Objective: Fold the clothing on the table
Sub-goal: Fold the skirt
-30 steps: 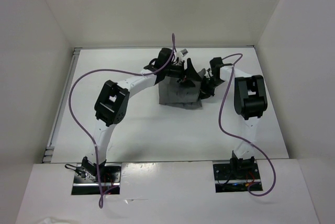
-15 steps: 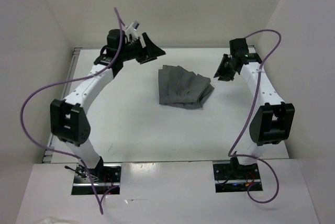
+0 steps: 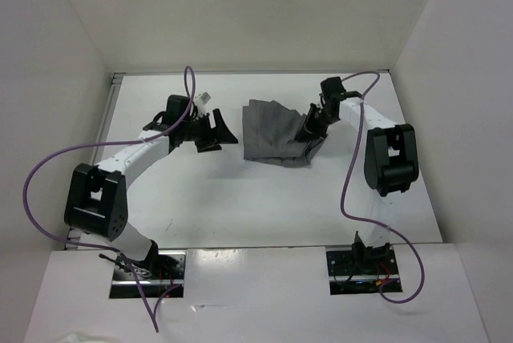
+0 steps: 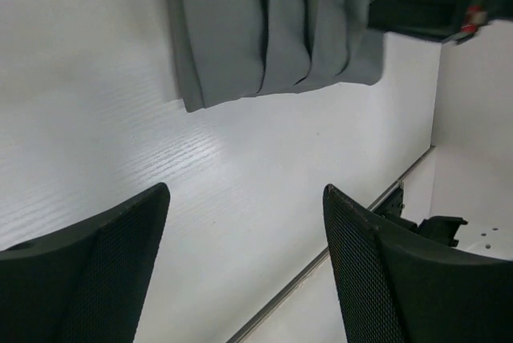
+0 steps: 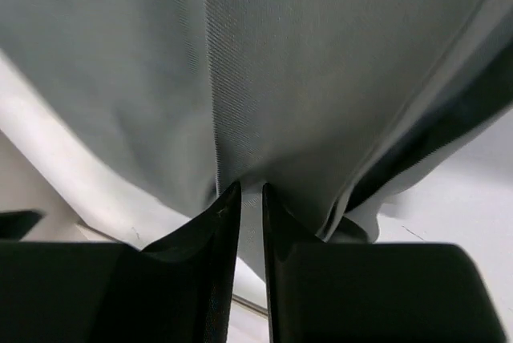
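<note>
The grey skirt (image 3: 268,127) is recorded lying in pleated folds at the far middle of the worktop (image 3: 240,199). It is well apart from the white walls (image 3: 240,14), with bare surface seen along its near edge and on both sides. Its right edge is pinched between the nearly closed jaws of the right gripper (image 3: 309,128), while the left gripper (image 3: 227,133) is held wide open just beside the left edge, not touching it.

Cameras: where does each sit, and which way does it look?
Top external: above and behind the bases, looking down on table, arms, grey skirt.
Left wrist: on its arm, facing table and skirt edge past the open left gripper.
Right wrist: on its arm, close to the skirt, right gripper pinching it.
Shared: all show the skirt.
</note>
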Controlling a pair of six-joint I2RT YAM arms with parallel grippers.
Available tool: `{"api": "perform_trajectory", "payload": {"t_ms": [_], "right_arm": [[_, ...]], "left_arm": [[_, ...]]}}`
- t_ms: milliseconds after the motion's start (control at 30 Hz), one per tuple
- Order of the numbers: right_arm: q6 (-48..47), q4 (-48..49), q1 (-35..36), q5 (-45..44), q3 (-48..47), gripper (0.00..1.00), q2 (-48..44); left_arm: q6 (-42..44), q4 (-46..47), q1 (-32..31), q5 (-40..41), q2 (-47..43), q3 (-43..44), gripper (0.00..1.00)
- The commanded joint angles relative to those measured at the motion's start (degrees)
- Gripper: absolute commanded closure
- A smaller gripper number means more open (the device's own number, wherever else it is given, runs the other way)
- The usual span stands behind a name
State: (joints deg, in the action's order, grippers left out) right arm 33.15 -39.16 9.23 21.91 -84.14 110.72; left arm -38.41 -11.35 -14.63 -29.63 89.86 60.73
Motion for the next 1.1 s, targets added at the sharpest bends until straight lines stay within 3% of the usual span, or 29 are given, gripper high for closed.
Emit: {"api": "perform_trajectory", "payload": {"t_ms": [0, 167, 333, 433, 467, 567, 633, 700, 800, 933, 1067], "right_arm": [[1.75, 2.59, -0.27, 1.20, 5.18, 0.78, -0.94], [3.50, 3.30, -0.27, -2.65, 10.74, 0.78, -1.74], [4.91, 1.28, -0.27, -10.65, 10.23, 0.80, -0.33], [4.38, 0.75, -0.27, -10.67, 7.68, 0.80, -1.98], [4.38, 0.75, -0.27, -10.66, 6.46, 0.80, -5.91], [6.92, 0.75, 0.26, -15.30, 5.92, 0.59, -13.92], [13.67, 0.13, 0.26, -25.92, 8.10, 0.50, -22.36], [17.46, 1.97, 0.26, -30.59, 15.03, 0.49, -31.03], [24.93, 4.53, 0.26, -30.61, 25.05, 0.49, -38.71], [31.96, 1.48, 9.27, -36.39, 32.18, 0.46, -48.73], [36.37, 1.26, 15.88, -33.96, 37.11, 0.45, -50.77]], "left_arm": [[3.16, 2.04, 0.83, -0.26, -5.31, 0.00, 0.16], [3.70, 2.04, 1.36, -0.26, -5.31, -0.52, 0.15], [4.40, 2.04, 1.89, -0.26, -4.79, -0.52, 0.14], [4.93, 2.04, 3.20, -1.66, -3.56, -0.52, 0.14], [4.93, 2.04, 3.21, -1.66, -3.56, -1.13, 0.14], [3.88, 2.04, 3.21, -3.32, -4.08, -1.75, 0.11], [3.87, 2.65, 3.21, -4.82, -5.22, -2.37, 0.08], [3.09, 3.26, 3.21, -6.05, -5.92, -3.07, 0.08], [2.38, 2.74, 3.21, -5.36, -8.30, -4.39, 0.07], [2.38, 1.34, 3.21, -2.73, -11.20, -5.62, 0.06], [2.38, 0.19, 3.21, -1.93, -12.52, -6.93, 0.06]]}}
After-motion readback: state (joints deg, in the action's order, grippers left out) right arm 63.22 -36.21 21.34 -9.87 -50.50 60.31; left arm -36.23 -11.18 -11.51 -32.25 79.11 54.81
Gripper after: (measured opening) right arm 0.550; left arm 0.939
